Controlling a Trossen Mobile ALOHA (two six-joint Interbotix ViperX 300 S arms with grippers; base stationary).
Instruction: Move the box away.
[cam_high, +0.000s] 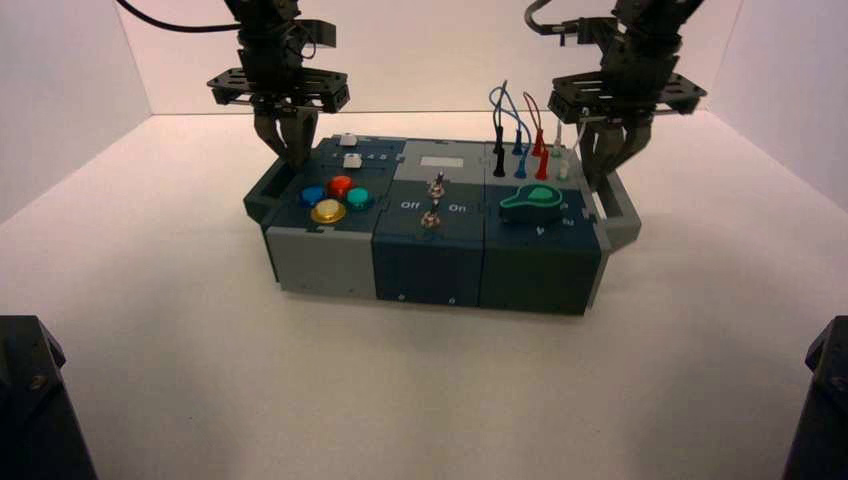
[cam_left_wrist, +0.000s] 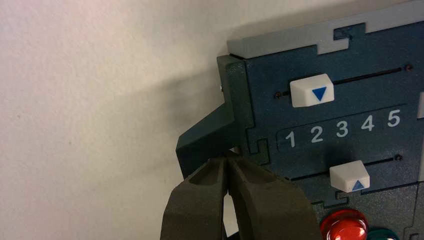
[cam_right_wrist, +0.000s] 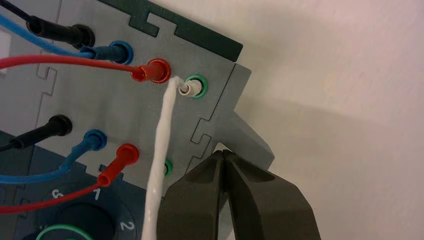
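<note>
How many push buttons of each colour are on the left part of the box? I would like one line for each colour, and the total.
Red push button: 1
Blue push button: 1
Green push button: 1
Yellow push button: 1
Total: 4

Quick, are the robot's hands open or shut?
Left hand: closed on nothing, tips down at the box's left handle.
Right hand: closed too, at the right handle.
</note>
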